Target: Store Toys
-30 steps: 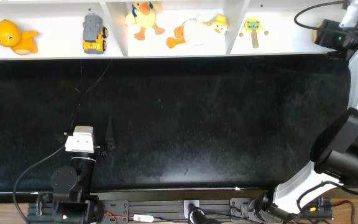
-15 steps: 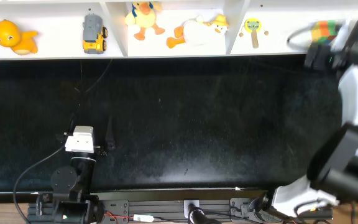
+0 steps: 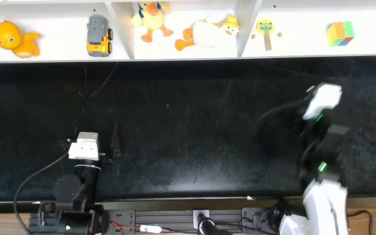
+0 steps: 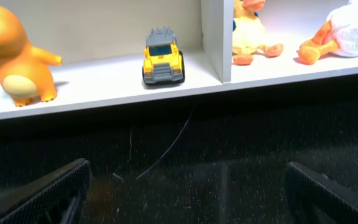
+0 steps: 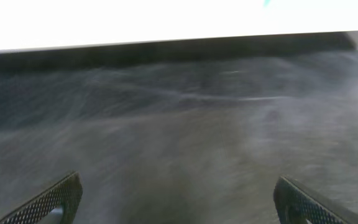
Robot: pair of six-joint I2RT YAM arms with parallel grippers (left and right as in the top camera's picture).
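Toys stand in the white shelf [image 3: 175, 53] along the far edge: an orange figure [image 3: 15, 38], a yellow truck [image 3: 99, 36], a yellow duck plush [image 3: 151, 18], a white duck plush [image 3: 207, 32], a green rattle [image 3: 266, 31] and a multicoloured cube [image 3: 340, 32] at the far right. My right gripper [image 5: 179, 202] is open and holds nothing, over the black mat [image 3: 194, 124], well back from the cube. My left gripper [image 4: 185, 193] is open too, facing the orange figure [image 4: 14, 56] and the truck [image 4: 162, 56] from a distance.
White dividers [image 4: 216, 37] split the shelf into compartments. The right arm [image 3: 322, 108] stands over the mat's right side, the left arm [image 3: 83, 147] near the front left. Thin scratches mark the mat at the left.
The right arm has drawn back from the shelf's far-right compartment toward the front of the mat. The coloured cube now stands free on the shelf. The left arm has not moved.
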